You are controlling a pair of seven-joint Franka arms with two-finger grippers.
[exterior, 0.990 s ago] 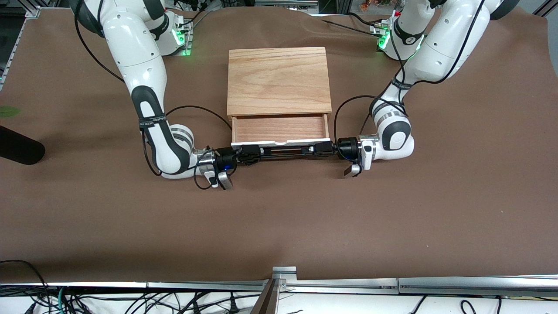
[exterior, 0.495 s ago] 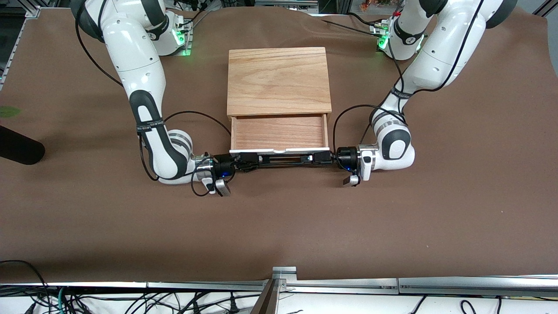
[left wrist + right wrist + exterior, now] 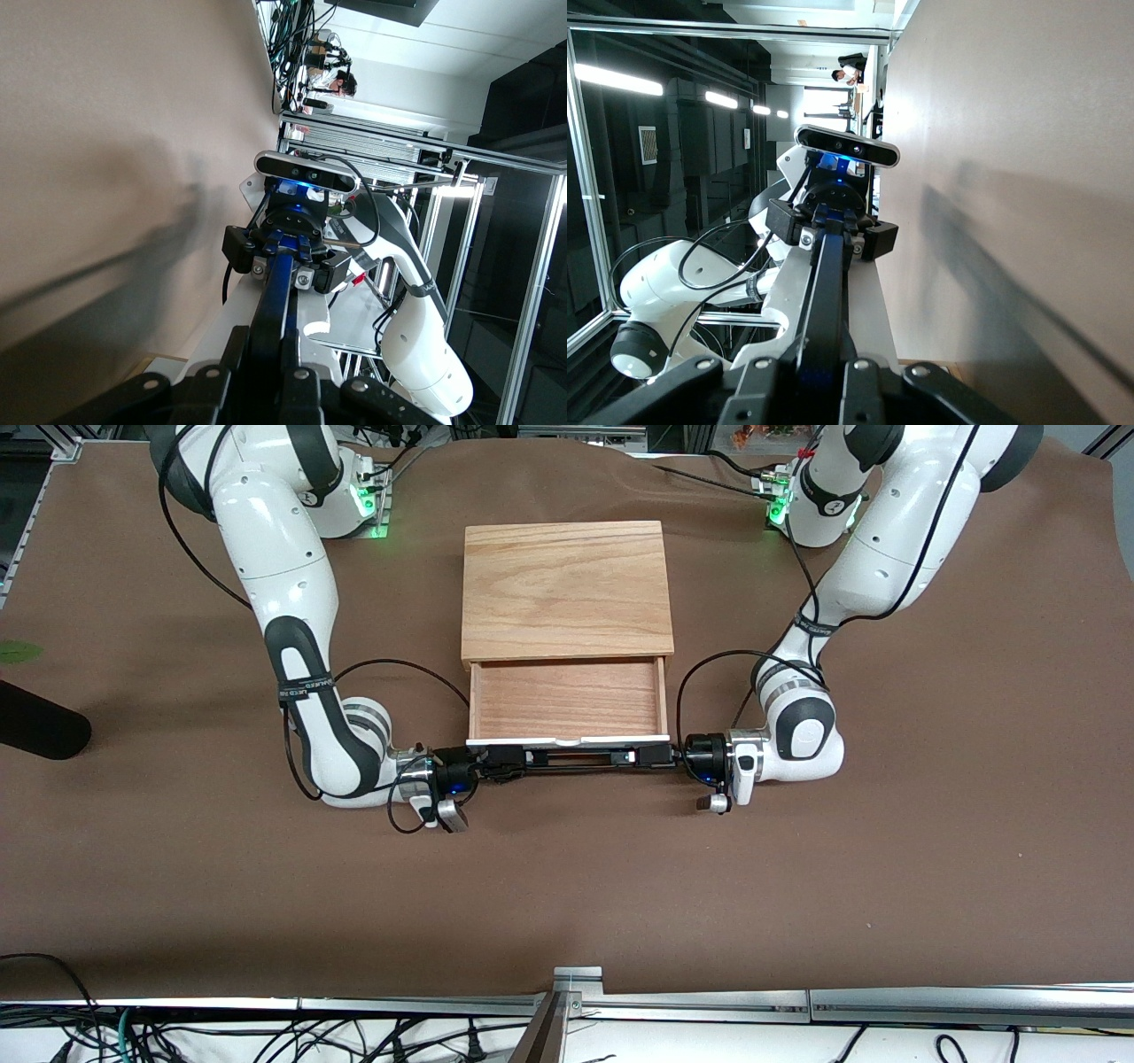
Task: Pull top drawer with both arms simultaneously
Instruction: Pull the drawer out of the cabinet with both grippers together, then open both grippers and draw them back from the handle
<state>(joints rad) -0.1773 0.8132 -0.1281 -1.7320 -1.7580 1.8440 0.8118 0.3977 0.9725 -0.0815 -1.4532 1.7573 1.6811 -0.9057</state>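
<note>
On your brown desk (image 3: pixel 930 868) the wooden box (image 3: pixel 567 589) sits midway between the two arm bases, and its top drawer (image 3: pixel 568 698) stands pulled well out toward the front camera, its light-wood tray bare and open to view. Your left gripper (image 3: pixel 640 755) comes in low from the left arm's end and has its jaws closed on the black wire handle (image 3: pixel 580 756) in front of the drawer's white panel. Your right gripper (image 3: pixel 505 760) reaches in from the right arm's end, jaws likewise clamped on the same handle. In each wrist view you look straight along the handle bar (image 3: pixel 276 292) to the other arm's gripper facing you.
</note>
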